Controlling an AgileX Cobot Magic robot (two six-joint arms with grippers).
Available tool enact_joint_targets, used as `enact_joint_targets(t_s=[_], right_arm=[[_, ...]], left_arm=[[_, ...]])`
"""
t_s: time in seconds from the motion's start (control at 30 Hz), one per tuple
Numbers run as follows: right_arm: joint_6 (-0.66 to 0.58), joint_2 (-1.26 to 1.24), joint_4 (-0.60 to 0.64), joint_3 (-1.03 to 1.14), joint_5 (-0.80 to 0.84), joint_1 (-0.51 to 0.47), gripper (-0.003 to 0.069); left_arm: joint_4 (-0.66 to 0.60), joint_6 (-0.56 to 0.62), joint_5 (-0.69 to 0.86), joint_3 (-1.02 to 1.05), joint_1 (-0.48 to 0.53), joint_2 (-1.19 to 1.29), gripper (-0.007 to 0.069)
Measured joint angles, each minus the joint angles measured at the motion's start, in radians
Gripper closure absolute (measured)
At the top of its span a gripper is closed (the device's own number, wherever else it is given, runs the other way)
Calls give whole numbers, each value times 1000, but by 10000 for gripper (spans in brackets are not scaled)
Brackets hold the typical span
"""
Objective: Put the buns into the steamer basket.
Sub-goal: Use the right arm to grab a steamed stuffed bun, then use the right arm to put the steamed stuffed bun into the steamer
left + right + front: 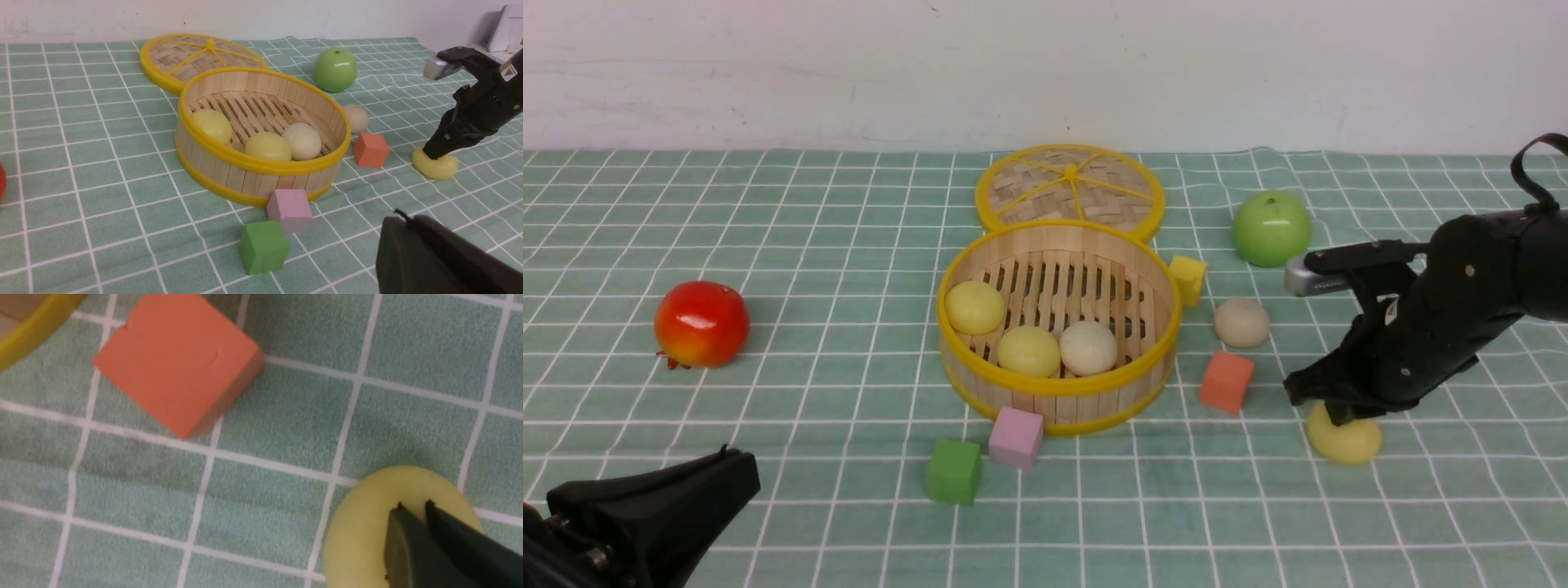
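A: State of the right gripper (413,507)?
B: Jaws together, only a sliver between the fingers. The tips press down into the top of a pale yellow bun (1346,447). The bun looks dented under them. Can't tell if any of it is pinched.

A: Where is that bun?
B: On the checked cloth (809,245), robot's right, near the front. It is well apart from the steamer basket (1062,390). An orange cube (1226,381) sits between the two, just beside the basket wall.

A: Other buns?
B: Three are in the basket on the slats. The left yellow bun (974,307) is at the left wall and the front yellow bun (1028,350) at the near wall. The white bun (1088,347) sits up against the front yellow bun. A beige bun (1241,322) lies on the cloth right of the basket, behind the orange cube.

A: Clutter?
B: The woven lid (1070,189) lies flat behind the basket, rims meeting. A yellow cube (1188,278) is at the basket's right rear. A pink cube (1016,437) is against the front wall, with a green cube (953,471) just beside it, nearer the robot. The green apple (1272,229) is at the far right and the red pomegranate (702,323) well to the left.

A: And the left gripper (731,474)?
B: Raised at the near left corner, closed, gripping nothing, apart from everything.
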Motion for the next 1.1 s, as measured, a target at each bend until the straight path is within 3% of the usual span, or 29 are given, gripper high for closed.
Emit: enact_joint_targets(t_s=[0.17,0.33,0.57,0.83,1.1], right_arm=[[-13,-94,41,-3,35,11,657],[-43,-172,105,-85,5,96,657],[-134,-3,185,-333,-43,220,652],[-141,211,185,-517,-36,221,652],[-141,288,183,-538,-54,221,652]], left_arm=[[0,0,1,0,0,0,624],[0,0,3,0,0,0,622],[0,0,4,0,0,0,621],[0,0,5,0,0,0,618],[0,0,5,0,0,0,610]])
